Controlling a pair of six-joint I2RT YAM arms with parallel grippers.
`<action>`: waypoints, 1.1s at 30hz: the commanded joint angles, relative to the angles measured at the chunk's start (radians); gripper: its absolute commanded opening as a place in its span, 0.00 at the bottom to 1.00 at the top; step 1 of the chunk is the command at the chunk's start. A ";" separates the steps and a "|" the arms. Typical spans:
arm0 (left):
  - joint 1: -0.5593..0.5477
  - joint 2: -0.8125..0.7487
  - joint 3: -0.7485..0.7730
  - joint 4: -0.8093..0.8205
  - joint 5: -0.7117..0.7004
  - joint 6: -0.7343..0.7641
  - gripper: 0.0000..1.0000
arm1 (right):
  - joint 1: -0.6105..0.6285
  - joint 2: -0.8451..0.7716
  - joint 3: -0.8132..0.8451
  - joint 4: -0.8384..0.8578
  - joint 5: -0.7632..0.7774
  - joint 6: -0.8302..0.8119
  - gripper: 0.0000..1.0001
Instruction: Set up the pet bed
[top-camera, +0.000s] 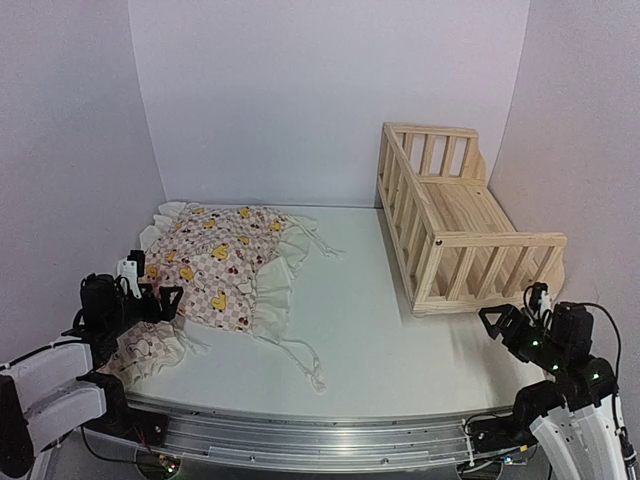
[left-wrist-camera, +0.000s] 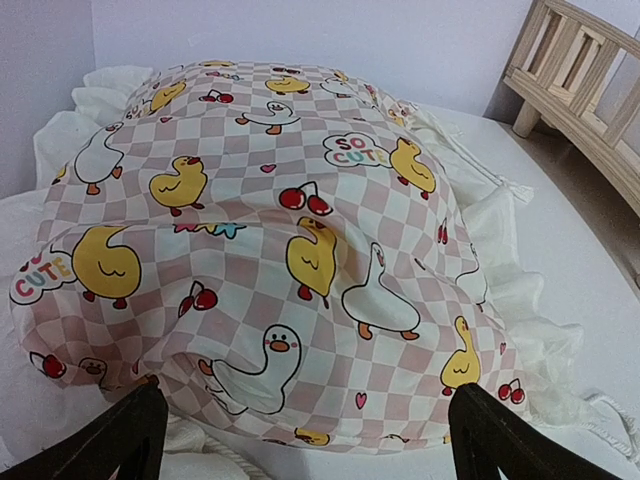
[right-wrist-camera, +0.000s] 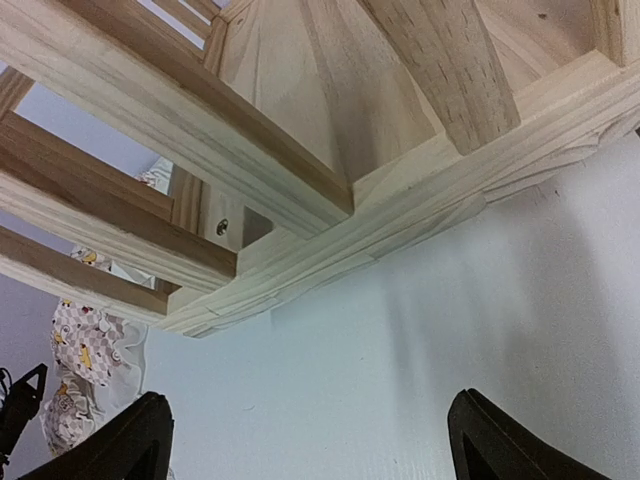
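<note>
Stock: one large cushion (top-camera: 220, 270) lying rumpled at centre left of the top view, a smaller one at lower left, and one pine frame (top-camera: 455, 225) standing at upper right, well apart on the table (top-camera: 380, 330). Two claws are waiting spread and empty, the left gripper (top-camera: 150, 287) at the large cushion's near edge and the right gripper (top-camera: 513, 312) by the frame's near corner. Risk, judged: a limp cushion sagging from an edge pinch, its tie strings (top-camera: 300, 355) snagging on slats, the light frame sliding when pushed

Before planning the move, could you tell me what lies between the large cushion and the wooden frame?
In the top view, only bare table separates the large duck-print cushion from the pine frame; tie strings trail into it from two corners.
</note>
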 joint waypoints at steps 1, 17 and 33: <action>-0.002 -0.030 0.064 0.048 0.062 0.118 1.00 | -0.004 0.030 0.127 0.020 -0.011 0.005 0.98; -0.001 0.038 0.347 -0.228 0.313 0.118 1.00 | -0.003 0.142 0.535 -0.103 -0.199 -0.055 0.98; -0.003 0.245 0.658 -0.444 0.243 0.220 1.00 | -0.003 0.827 1.177 -0.160 -0.229 -0.094 0.79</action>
